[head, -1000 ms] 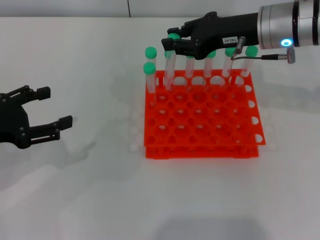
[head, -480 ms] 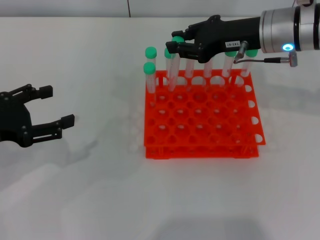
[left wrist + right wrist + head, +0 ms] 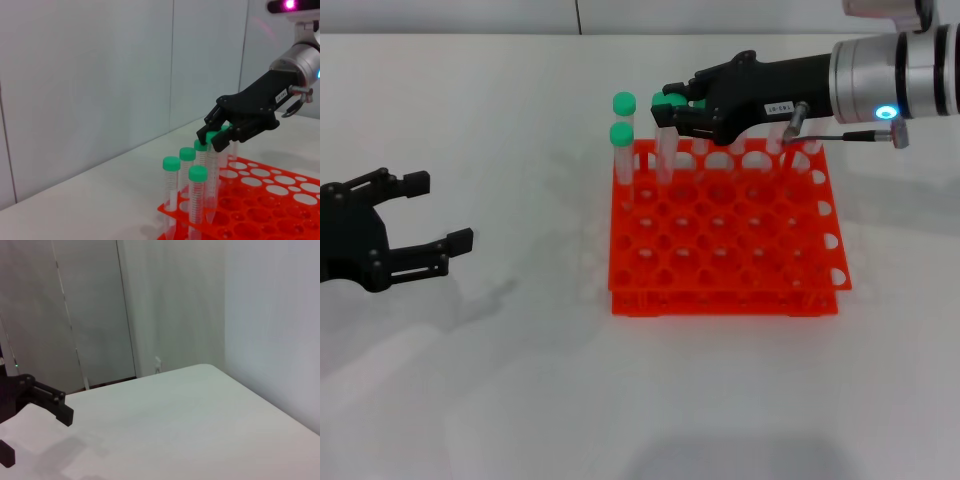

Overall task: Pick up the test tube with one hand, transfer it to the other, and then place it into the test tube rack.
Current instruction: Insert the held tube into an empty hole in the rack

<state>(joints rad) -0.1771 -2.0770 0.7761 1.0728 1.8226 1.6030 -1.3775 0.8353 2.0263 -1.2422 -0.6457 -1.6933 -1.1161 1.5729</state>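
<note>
The orange-red test tube rack (image 3: 720, 300) stands on the white table right of centre; it also shows in the left wrist view (image 3: 260, 200). My right gripper (image 3: 670, 108), with the white label, is shut on the green cap of a test tube (image 3: 663, 150). It holds the tube upright, its lower end just above a hole of the rack's second row from the back, near the left corner. The left wrist view shows this grip (image 3: 214, 140). My left gripper (image 3: 438, 211), unlabelled, is open and empty well above the table at the far left.
Two other green-capped tubes (image 3: 621, 140) stand at the rack's back left corner. More stand in the back row, mostly hidden behind my right gripper. Bare white table lies between the left gripper and the rack. A wall runs behind the table.
My right gripper has come down a little with the tube, lowering it toward a hole in the second row from the back. The left gripper has stayed in place.
</note>
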